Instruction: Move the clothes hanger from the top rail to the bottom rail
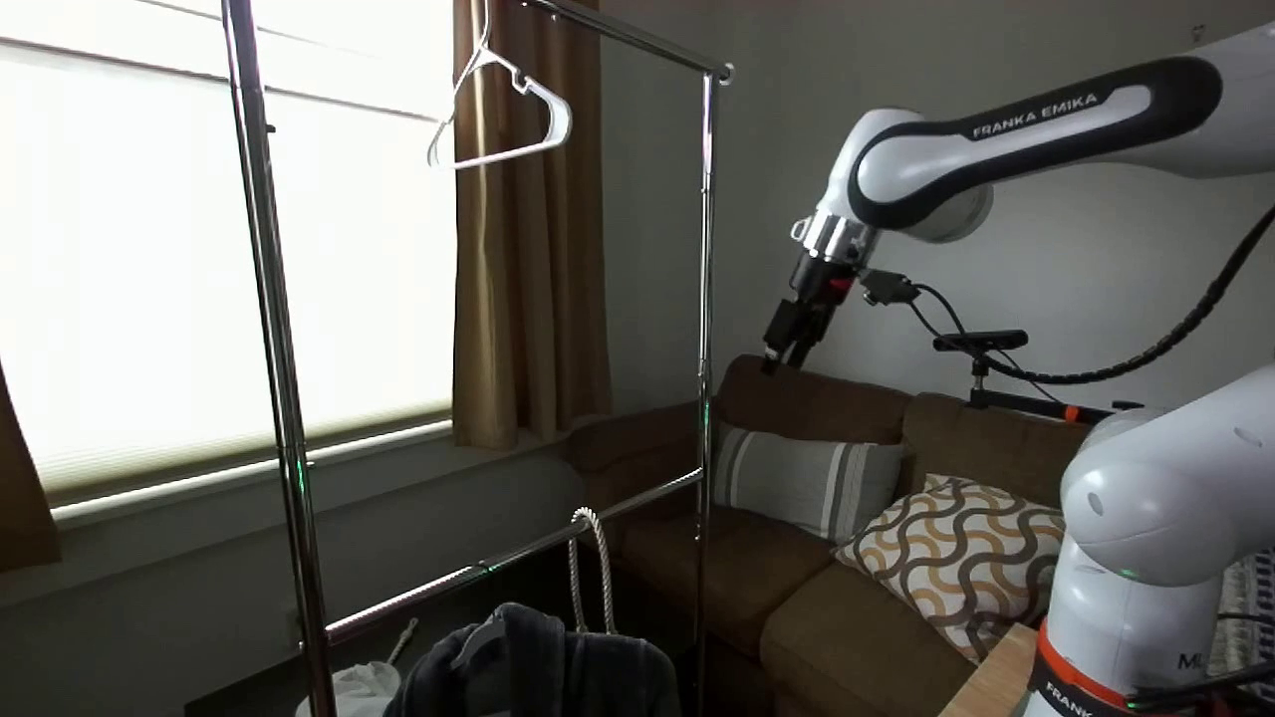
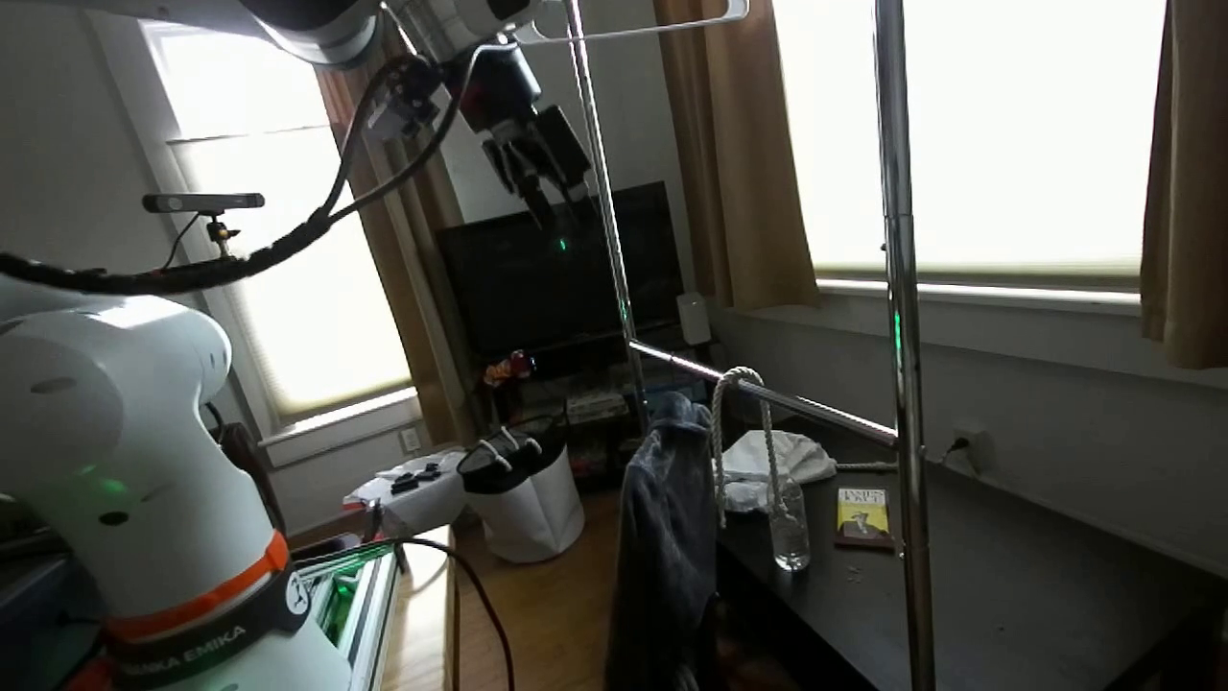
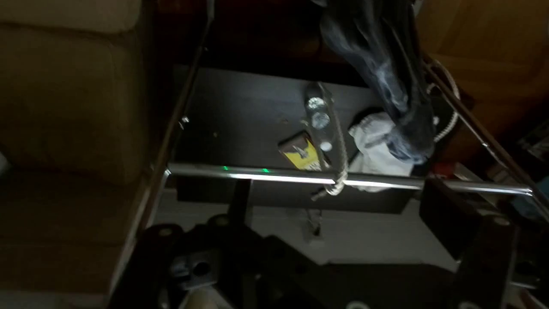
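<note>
1. Right of the garment rack (image 1: 706, 229) in an exterior view, the gripper (image 1: 783, 364) is pointing down at the end of the robot arm (image 1: 921, 169). Its fingers (image 3: 448, 219) are standing spread, with a wide gap showing between them in the wrist view.
2. Up and left of the gripper, the clothes hanger (image 1: 506, 155) is hanging below the top rail (image 1: 628, 35), well apart from the fingers. Its upper end is running out of frame; can't tell exactly how it's sitting on the rail.
3. Lower down, the bottom rail (image 1: 528, 550) is spanning the near upright (image 1: 274, 329), left, and the far upright (image 1: 705, 398), right.
4. Rope loop (image 2: 718, 441) is draping over the bottom rail in both exterior views.
5. Dark garment (image 1: 618, 672) is showing under the bottom rail; can't tell what's holding it up.
6. Dark table (image 2: 998, 576) is carrying a clear bottle (image 2: 790, 537), with a yellow book (image 2: 863, 518) lying just right of it in an exterior view.
7. Far right of the rack, a brown sofa (image 1: 807, 398) is holding a striped pillow (image 1: 797, 478), with a patterned pillow (image 1: 966, 558) leaning to its right.
</note>
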You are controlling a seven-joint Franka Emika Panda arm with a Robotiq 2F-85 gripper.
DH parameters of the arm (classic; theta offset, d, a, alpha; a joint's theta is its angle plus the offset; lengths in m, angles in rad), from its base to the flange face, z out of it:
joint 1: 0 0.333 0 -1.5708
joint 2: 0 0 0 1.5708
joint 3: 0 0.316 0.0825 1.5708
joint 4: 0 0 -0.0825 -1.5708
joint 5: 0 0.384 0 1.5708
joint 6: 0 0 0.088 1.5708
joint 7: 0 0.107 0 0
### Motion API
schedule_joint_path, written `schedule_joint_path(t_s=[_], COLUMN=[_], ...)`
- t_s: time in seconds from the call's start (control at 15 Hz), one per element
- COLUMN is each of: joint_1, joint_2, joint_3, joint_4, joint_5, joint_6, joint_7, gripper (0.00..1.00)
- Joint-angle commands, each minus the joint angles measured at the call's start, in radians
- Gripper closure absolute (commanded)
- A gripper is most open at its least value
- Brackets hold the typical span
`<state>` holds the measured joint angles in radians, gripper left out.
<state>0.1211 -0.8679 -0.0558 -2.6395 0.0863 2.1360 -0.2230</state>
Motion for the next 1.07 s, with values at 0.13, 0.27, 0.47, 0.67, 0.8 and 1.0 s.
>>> schedule_joint_path(t_s=[0.13,0.27,0.47,0.67,0.8,1.0], joint_1=[0.165,0.205,0.229,0.215,0.212,0.209], joint_2=[0.018,0.057,0.11,0.099,0.152,0.191], joint_3=[0.06,0.071,0.113,0.127,0.151,0.154], joint_4=[0.28,0.395,0.586,0.599,0.689,0.717], joint_5=[0.132,0.16,0.182,0.165,0.164,0.164], joint_6=[0.002,0.022,0.056,0.069,0.069,0.069], joint_7=[-0.013,-0.026,0.007,0.021,0.043,0.044], gripper=[0.0,0.0,0.0,0.0,0.0,0.0])
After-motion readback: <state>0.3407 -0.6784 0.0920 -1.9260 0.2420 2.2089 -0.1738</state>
